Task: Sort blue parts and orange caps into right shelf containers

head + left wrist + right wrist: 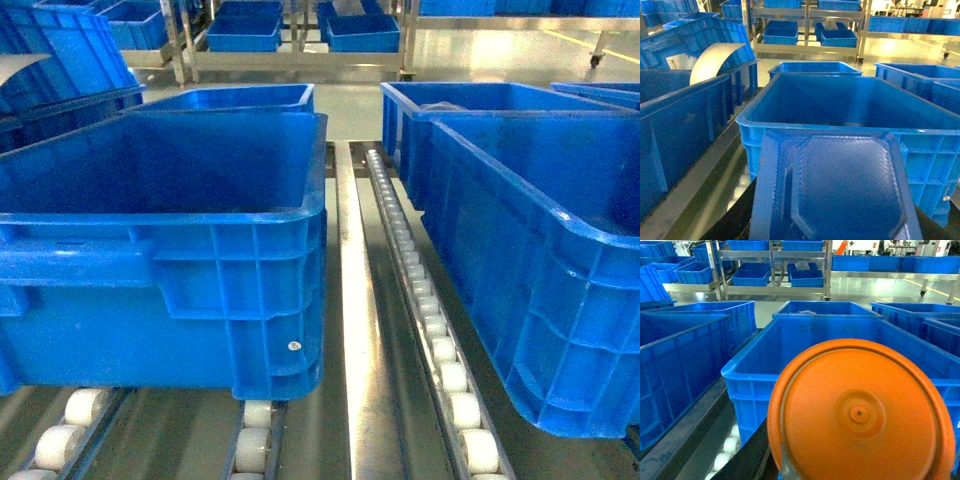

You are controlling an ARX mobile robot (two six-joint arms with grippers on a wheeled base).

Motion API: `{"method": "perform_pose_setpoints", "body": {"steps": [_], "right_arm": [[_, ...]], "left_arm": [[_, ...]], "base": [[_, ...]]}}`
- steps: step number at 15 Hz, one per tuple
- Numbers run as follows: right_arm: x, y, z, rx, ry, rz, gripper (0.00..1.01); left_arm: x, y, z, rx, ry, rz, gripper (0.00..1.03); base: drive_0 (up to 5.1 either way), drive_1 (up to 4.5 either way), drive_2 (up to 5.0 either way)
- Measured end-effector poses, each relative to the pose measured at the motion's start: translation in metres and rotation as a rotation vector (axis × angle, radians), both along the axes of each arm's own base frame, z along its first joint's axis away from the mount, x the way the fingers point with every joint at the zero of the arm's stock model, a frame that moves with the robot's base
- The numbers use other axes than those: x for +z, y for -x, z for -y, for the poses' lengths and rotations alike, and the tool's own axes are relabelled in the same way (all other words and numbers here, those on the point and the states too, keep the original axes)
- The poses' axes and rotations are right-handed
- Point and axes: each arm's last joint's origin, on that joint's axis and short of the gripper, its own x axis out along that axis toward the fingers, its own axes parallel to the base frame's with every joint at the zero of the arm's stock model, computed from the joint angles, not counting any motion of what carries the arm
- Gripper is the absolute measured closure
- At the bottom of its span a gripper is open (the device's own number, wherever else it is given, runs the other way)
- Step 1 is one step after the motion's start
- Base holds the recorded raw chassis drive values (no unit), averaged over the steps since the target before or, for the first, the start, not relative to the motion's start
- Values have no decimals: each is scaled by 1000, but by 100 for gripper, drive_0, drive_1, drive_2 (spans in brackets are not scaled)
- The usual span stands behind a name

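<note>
Head view: no arms or hands visible. Both wrist cams blocked at 6 o'clock by close objects, so fingers partly hidden, each hand holding its object. Both wrists aim fwd, roughly level, slight down-tilt.

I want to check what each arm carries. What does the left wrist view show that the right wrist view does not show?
Only the left wrist view shows a blue part, a flat moulded piece with an angular raised centre, filling the lower frame close to the camera, and a curved white sheet in a bin at left. Only the right wrist view shows a round orange cap with a small centre dimple, equally close. Both show a large blue bin directly behind the item, more blue bins around, and steel shelving at the back. Both views show parts of the gripper fingers.
</note>
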Motion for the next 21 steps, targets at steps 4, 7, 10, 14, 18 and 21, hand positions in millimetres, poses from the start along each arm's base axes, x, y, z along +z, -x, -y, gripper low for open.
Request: {"method": "perform_pose_setpoints", "body": {"steps": [4, 7, 10, 14, 18, 21], "right_arm": [[-1, -1, 0, -6, 60, -10, 57], [4, -8, 0, 4, 113, 9, 57], [42, -29, 5, 24, 115, 97, 57], [83, -102, 8, 70, 108, 106, 57], [70, -193, 10, -7, 119, -54, 57], [41, -213, 14, -23, 103, -157, 41]], "left_arm": [[9, 0, 2, 73, 17, 95, 61], [15, -9, 4, 102, 37, 130, 61], [43, -36, 4, 71, 37, 197, 61], [87, -120, 4, -47, 35, 195, 61], [72, -231, 17, -69, 132, -52, 61], [71, -237, 25, -107, 132, -52, 34]], "base": [[0, 0, 0], [0, 0, 0], [0, 0, 0], [0, 0, 0], [0, 0, 0], [0, 0, 0]]}}
